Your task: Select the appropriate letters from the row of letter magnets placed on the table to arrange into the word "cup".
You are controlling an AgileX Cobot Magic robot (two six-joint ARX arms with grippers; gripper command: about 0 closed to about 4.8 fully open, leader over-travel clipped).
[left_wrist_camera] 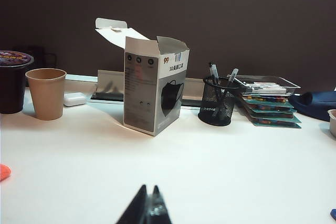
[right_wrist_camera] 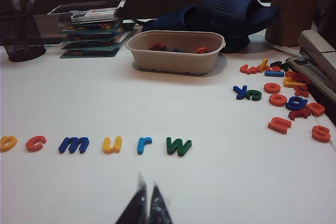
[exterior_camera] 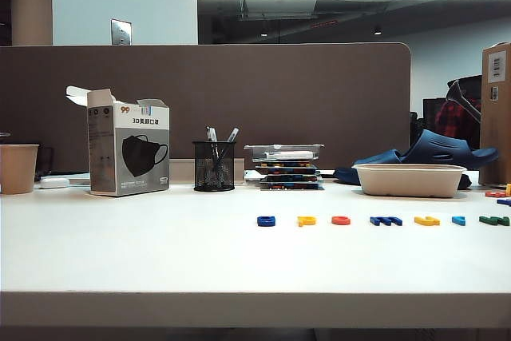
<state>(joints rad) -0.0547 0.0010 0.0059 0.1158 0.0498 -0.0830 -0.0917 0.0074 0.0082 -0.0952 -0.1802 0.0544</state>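
Both arms held low and level at the near edge of the surface [exterior_camera: 160, 253], off the exterior view. Left hand [left_wrist_camera: 148, 205] clenched, empty, aimed at the open mask box [left_wrist_camera: 155, 90] and paper cup [left_wrist_camera: 46, 92]. Right hand [right_wrist_camera: 146, 203] clenched, empty, just near of the row of letter magnets [right_wrist_camera: 105, 144]: red c [right_wrist_camera: 35, 143], dark blue m [right_wrist_camera: 73, 144], yellow u [right_wrist_camera: 112, 144], light blue r [right_wrist_camera: 144, 144], green w [right_wrist_camera: 178, 146]. Orange p [exterior_camera: 306, 220] lay left of c. Loose letters [right_wrist_camera: 286, 98] scattered at the right beside a beige tray [right_wrist_camera: 176, 52]

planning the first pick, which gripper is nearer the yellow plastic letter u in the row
Right. The right gripper, jaws shut, hovers just in front of the yellow plastic letter u. The left gripper, also shut, faces the mask box; the u is outside its view.
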